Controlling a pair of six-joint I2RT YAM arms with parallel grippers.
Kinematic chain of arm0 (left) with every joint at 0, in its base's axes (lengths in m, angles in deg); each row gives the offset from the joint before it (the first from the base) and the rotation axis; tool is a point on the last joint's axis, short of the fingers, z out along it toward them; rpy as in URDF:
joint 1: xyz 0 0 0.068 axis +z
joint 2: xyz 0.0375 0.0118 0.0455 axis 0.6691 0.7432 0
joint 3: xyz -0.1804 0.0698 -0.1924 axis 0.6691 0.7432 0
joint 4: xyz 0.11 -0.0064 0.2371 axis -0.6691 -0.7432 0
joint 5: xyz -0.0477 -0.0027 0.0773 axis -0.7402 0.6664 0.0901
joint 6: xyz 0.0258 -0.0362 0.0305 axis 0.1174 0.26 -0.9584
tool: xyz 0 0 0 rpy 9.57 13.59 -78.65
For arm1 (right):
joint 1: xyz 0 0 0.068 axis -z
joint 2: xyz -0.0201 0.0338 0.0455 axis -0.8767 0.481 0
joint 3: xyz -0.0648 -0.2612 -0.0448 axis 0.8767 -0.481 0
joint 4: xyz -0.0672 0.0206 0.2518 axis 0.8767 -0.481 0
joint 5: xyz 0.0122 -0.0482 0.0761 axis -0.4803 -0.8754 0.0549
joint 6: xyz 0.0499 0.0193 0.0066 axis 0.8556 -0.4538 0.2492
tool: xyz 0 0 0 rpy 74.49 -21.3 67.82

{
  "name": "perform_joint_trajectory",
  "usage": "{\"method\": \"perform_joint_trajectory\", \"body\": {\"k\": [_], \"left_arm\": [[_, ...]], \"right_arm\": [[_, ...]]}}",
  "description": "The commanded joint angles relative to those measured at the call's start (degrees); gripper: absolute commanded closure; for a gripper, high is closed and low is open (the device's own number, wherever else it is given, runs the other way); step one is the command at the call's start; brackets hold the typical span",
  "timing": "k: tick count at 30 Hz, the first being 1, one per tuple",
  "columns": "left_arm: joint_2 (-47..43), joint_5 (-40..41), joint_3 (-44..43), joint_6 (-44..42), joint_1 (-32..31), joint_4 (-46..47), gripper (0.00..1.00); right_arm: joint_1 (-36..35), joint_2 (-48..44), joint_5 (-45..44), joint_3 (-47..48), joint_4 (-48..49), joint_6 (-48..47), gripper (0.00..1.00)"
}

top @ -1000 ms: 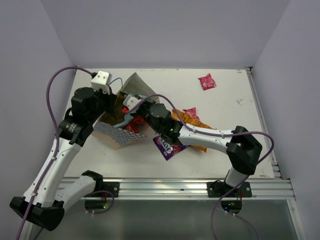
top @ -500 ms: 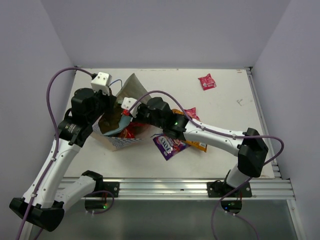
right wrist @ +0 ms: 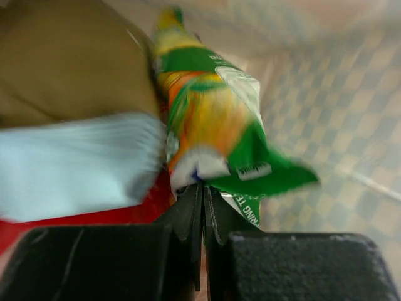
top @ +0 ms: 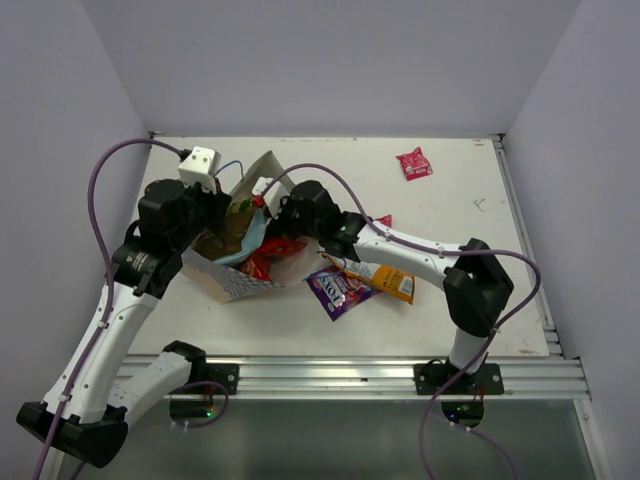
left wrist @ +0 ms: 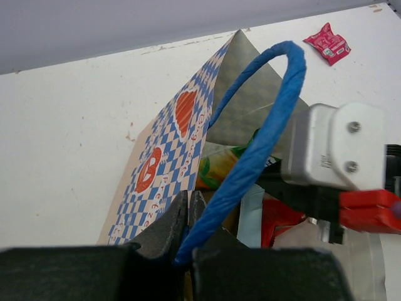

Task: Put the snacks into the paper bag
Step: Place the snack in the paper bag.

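Note:
The paper bag (top: 238, 280) lies on its side at the left, its mouth facing right. My left gripper (top: 222, 208) is shut on its blue cord handle (left wrist: 250, 150) at the bag's rim (left wrist: 169, 157). My right gripper (top: 258, 200) is inside the bag's mouth, shut on the corner of a yellow-green pack (right wrist: 213, 113). A light-blue bag (right wrist: 75, 163) and a red bag (right wrist: 94, 216) lie in the bag beside it. A purple pack (top: 335, 290) and an orange chip bag (top: 392, 282) lie on the table under my right arm. A small pink pack (top: 413, 163) lies at the far right.
Another red packet (top: 381, 222) peeks out behind my right forearm. The white table (top: 470, 250) ends in a raised rail along its right edge. Purple cables loop over both arms.
My right gripper has moved up, toward the bag's back rim, carrying the yellow-green pack. The bag's open end has shifted a little with it.

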Motion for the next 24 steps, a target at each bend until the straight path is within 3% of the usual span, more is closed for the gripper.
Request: {"method": "perform_joint_trajectory", "body": {"k": [1,13,18,21,24], "left_arm": [[-1.0,-1.0,-1.1,1.2,0.0,1.9,1.00],[-0.8,-1.0,-0.9,1.3,0.0,1.8,1.00],[-1.0,-0.7,-1.2,0.9,0.0,1.4,1.00],[-1.1,-0.5,-1.2,0.8,0.0,1.4,1.00],[-0.7,-0.9,-1.1,0.9,0.0,1.6,1.00]], "right_arm": [[1.8,3.3,-4.2,2.1,-2.7,4.5,1.00],[3.7,1.2,5.1,5.4,1.5,11.8,0.97],[3.7,-4.0,1.6,4.5,0.8,12.0,0.47],[3.8,-7.2,2.3,3.6,-0.4,10.4,0.31],[3.9,-7.7,4.8,5.5,-4.8,9.3,0.25]]}}
